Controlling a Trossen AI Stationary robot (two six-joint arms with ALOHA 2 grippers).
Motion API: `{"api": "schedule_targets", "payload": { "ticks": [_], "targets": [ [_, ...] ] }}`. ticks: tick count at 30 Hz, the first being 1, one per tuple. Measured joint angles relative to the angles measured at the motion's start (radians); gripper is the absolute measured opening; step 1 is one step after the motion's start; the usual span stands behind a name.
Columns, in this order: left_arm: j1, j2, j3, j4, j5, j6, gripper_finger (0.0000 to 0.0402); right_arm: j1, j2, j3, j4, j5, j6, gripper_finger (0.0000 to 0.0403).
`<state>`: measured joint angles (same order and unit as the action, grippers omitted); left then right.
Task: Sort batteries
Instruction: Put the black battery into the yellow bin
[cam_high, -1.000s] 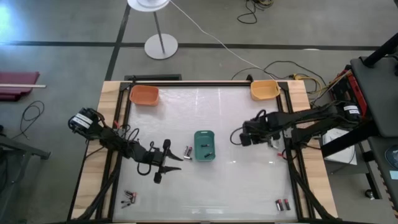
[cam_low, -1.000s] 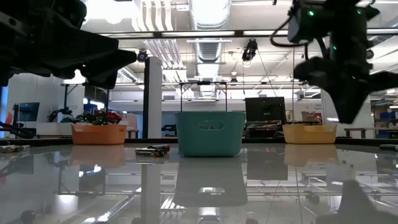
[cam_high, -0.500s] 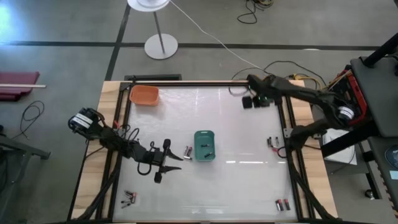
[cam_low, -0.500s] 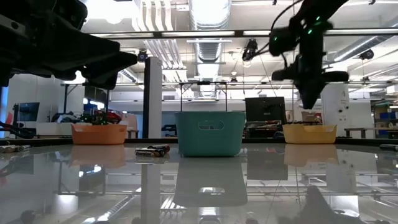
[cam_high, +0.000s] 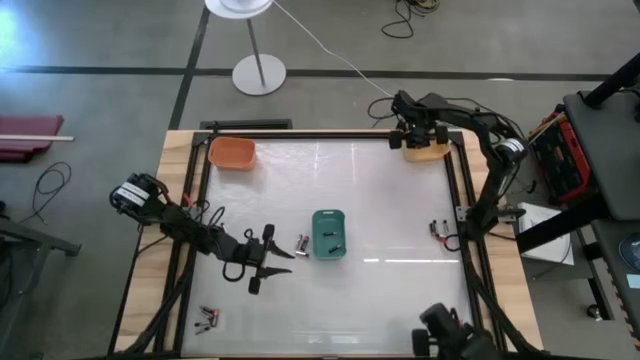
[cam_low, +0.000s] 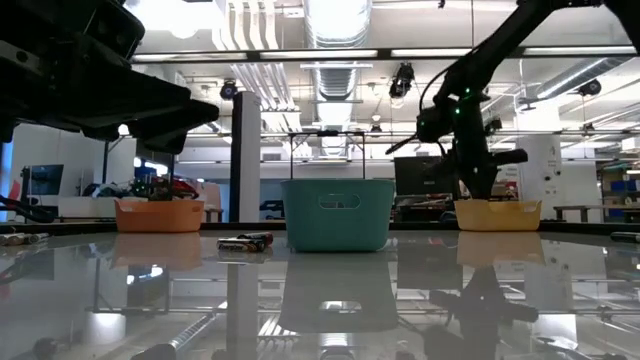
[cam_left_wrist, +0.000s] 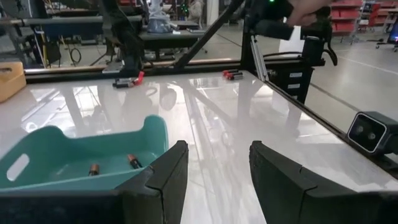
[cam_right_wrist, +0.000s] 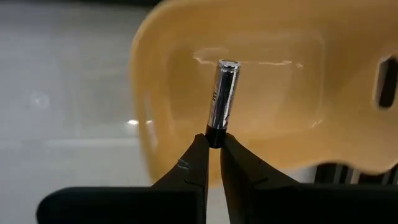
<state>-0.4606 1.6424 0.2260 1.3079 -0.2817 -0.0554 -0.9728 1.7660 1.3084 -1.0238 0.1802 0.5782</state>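
A white floor lamp (cam_high: 252, 55) stands on the grey floor at the top centre of the high view, its round base just beyond the table's far edge. A white cable (cam_high: 335, 58) runs from it toward the upper right. A dark red mat (cam_high: 30, 137) lies at the left edge. A red unit (cam_high: 562, 155) sits at the right.

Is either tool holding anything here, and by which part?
The right tool pinches a silvery battery by its dark bottom end, over the yellow bin. The left tool is open and holds nothing.
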Motion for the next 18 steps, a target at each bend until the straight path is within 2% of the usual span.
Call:
{"api": "schedule_targets", "payload": {
  "ticks": [13, 18],
  "targets": [
    [-0.001, 0.0, 0.0, -0.002, 0.039, 0.029, 0.0151, -0.051, 0.15, 0.017, 0.019, -0.03, -0.022, 0.0021],
    [-0.001, 0.0, 0.0, 0.018, 0.038, 0.041, 0.0151, -0.047, 0.156, 0.018, 0.018, 0.004, -0.022, 0.0055]
  ]
}}
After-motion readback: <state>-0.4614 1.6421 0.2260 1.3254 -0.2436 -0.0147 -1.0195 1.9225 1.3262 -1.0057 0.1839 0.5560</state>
